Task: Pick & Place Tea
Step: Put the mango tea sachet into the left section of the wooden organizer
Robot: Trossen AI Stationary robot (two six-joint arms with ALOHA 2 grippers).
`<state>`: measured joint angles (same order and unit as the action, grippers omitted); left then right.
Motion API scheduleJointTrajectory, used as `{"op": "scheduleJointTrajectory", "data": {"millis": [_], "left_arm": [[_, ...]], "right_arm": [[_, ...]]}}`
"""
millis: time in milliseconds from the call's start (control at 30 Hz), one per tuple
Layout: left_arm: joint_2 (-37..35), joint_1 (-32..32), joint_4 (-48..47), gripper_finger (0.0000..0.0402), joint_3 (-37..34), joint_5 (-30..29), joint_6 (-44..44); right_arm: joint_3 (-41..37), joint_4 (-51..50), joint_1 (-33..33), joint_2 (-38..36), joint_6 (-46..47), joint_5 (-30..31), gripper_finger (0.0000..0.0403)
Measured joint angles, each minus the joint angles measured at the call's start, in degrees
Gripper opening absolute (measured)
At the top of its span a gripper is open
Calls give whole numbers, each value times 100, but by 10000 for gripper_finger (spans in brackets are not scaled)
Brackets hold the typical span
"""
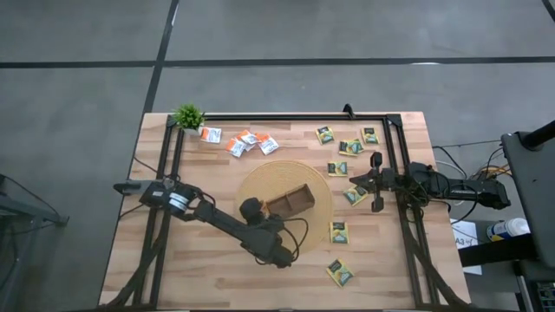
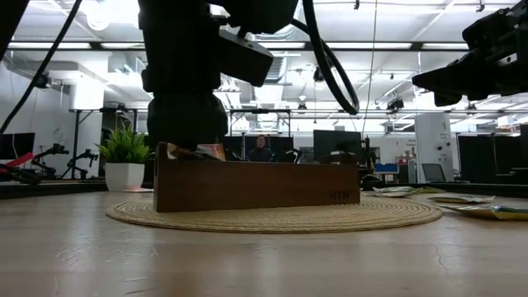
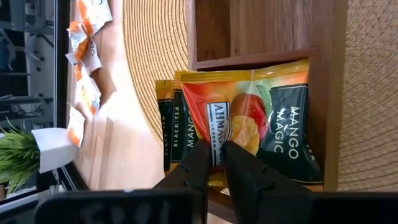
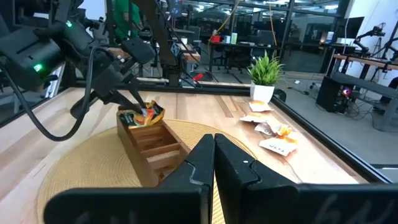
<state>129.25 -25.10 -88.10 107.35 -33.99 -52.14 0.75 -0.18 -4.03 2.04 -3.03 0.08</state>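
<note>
A long brown wooden tray (image 1: pixel 290 201) lies on a round woven mat (image 1: pixel 316 221) at the table's middle. My left gripper (image 3: pixel 219 163) reaches down into the tray's left end compartment and is shut on a dark green and yellow tea sachet (image 3: pixel 273 118). That sachet lies over a second one (image 3: pixel 169 127) in the same compartment. Loose white-and-orange sachets (image 1: pixel 240 142) lie at the far left. Dark green sachets (image 1: pixel 347 144) lie scattered on the right. My right gripper (image 4: pixel 214 152) hovers shut at the right side, with nothing in it. My left gripper pinches the sachet's edge (image 3: pixel 217 146), at the white label, between its two fingers. The fingers (image 3: pixel 198 163) slant down from the table's front. The sachet sits tilted in the tray's end compartment (image 4: pixel 144 117), partly on the sachet under it.
A small potted plant (image 1: pixel 188 116) stands at the far left corner. A black frame (image 1: pixel 286 115) runs along the far edge and both sides. The tray's other compartments (image 4: pixel 158 146) show bare wood. Bare tabletop lies near the front left.
</note>
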Motion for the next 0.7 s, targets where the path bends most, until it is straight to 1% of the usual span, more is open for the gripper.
{"op": "scheduleJointTrajectory", "data": {"millis": [133, 300, 367, 467, 633, 700], "left_arm": [[0, 2, -67, 43, -9, -164, 6], [0, 24, -170, 45, -11, -152, 14], [0, 26, -172, 52, -11, -108, 92], [0, 24, -178, 79, -11, -39, 145], [-1, 24, -184, 142, -11, -14, 151], [-2, 24, -190, 161, -11, -10, 150]], "right_arm": [[0, 0, 0, 0, 0, 0, 9], [0, 0, 0, 0, 0, 0, 9], [-2, -1, 0, 0, 0, 2, 9], [-1, -1, 0, 0, 0, 2, 9], [-2, 0, 0, 0, 0, 2, 9], [-1, 0, 0, 0, 0, 2, 9]]}}
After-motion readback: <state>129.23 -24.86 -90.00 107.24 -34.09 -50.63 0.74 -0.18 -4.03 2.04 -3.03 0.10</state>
